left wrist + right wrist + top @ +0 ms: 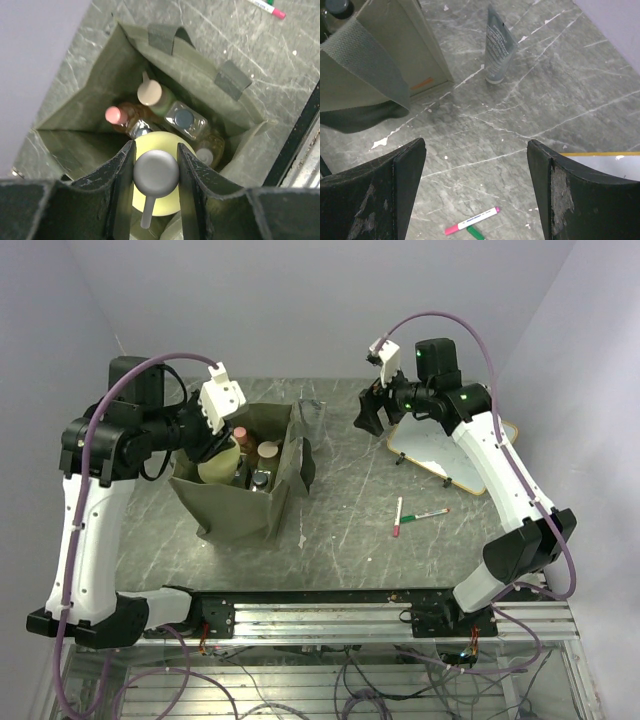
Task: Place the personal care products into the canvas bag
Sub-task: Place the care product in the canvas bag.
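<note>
Bottles mostly hidden inside canvas bag

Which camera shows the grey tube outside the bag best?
The right wrist view: the tube stands close and unobstructed, its print visible. The top view shows only a small faint shape beside the bag. The left wrist view looks into the bag and misses it.

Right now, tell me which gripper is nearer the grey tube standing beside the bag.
Right. The right gripper hovers open over the table a short way from the tube; the left gripper is above the canvas bag, gripping a pale yellow bottle.
</note>
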`<state>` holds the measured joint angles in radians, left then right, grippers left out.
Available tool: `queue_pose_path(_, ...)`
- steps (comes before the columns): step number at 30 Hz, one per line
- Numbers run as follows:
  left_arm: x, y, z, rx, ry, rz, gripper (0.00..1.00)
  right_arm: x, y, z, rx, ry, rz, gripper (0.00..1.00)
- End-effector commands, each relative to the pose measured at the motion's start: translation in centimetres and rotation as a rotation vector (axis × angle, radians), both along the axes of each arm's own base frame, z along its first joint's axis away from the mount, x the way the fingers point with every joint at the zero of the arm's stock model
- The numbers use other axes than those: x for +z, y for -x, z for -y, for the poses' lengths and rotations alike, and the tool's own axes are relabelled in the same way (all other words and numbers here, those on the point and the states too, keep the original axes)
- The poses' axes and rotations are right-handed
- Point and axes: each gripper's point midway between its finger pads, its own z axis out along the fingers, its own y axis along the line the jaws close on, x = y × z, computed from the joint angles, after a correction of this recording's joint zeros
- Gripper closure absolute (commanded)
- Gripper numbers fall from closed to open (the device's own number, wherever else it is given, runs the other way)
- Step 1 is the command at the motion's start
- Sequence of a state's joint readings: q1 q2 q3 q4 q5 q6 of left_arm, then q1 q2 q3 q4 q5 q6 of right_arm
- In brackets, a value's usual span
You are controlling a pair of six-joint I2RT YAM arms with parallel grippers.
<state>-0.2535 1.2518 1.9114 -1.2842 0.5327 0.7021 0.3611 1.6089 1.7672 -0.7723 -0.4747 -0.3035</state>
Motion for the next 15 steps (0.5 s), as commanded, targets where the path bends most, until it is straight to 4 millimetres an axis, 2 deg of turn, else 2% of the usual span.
queue_pose_path(1, 2.2, -1.8, -0.9, 0.053, 0.034, 0.145, 0.93, 0.8, -0.3, -0.6, 0.009, -0.012, 0.034, 0.18)
queue_pose_path(8, 0.5, -3.4, -2.7, 0.17, 0.036, 0.094, 0.93, 0.3, 0.2, -0.7, 0.02, -0.007, 0.025, 0.18)
queue_pose_path(15, -1.9, -4.1, -4.0, 0.24, 0.002, 0.037, 0.93, 0.2, 0.8, -0.5, 0.036, 0.003, 0.03, 0.18)
